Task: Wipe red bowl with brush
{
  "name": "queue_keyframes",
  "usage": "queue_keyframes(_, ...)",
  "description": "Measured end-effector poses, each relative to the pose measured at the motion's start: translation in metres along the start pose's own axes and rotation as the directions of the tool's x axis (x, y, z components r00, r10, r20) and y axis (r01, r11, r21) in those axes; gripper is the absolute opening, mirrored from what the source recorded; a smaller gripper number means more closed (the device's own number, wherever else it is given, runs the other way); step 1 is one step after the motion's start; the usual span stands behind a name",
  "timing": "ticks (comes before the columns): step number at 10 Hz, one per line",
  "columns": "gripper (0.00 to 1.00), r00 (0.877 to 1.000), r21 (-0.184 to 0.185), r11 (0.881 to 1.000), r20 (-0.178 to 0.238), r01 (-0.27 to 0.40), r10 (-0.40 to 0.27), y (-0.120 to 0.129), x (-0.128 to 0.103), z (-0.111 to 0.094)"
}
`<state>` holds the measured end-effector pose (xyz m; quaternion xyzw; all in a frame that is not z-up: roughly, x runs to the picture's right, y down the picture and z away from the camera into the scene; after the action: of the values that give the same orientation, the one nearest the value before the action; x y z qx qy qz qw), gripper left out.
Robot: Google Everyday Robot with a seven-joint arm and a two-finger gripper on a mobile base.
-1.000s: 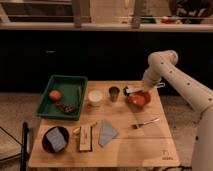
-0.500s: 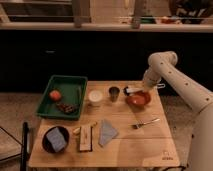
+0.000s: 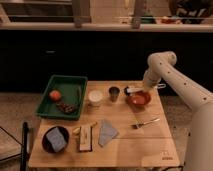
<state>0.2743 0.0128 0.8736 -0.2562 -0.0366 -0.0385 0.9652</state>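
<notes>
The red bowl (image 3: pixel 139 99) sits on the wooden table (image 3: pixel 125 150), toward its far right. My gripper (image 3: pixel 144 89) hangs over the bowl's far rim at the end of the white arm (image 3: pixel 172 80), which reaches in from the right. It is shut on the brush (image 3: pixel 132 90). The brush's pale handle points left and its dark head lies at the bowl's far-left rim. I cannot tell whether the head touches the bowl.
A metal cup (image 3: pixel 114 93) and a white cup (image 3: pixel 95 96) stand just left of the bowl. A green tray (image 3: pixel 50 109) holds a red fruit (image 3: pixel 55 94). Nearer lie a fork (image 3: pixel 146 122), a grey-blue cloth (image 3: pixel 106 131), a wooden block (image 3: pixel 86 137) and a dark bowl with a blue sponge (image 3: pixel 55 139).
The gripper and brush have shifted only slightly over the red bowl's far rim. Nothing else has moved.
</notes>
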Motion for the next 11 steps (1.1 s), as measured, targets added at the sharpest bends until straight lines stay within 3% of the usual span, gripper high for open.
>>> queue_keyframes(6,0.03,0.998,-0.025,0.998,-0.044,-0.055,0.054,0.008,0.022,0.019)
queue_keyframes(11,0.03,0.995,-0.073,0.994,-0.059,-0.085,0.081,0.023,0.034,0.039)
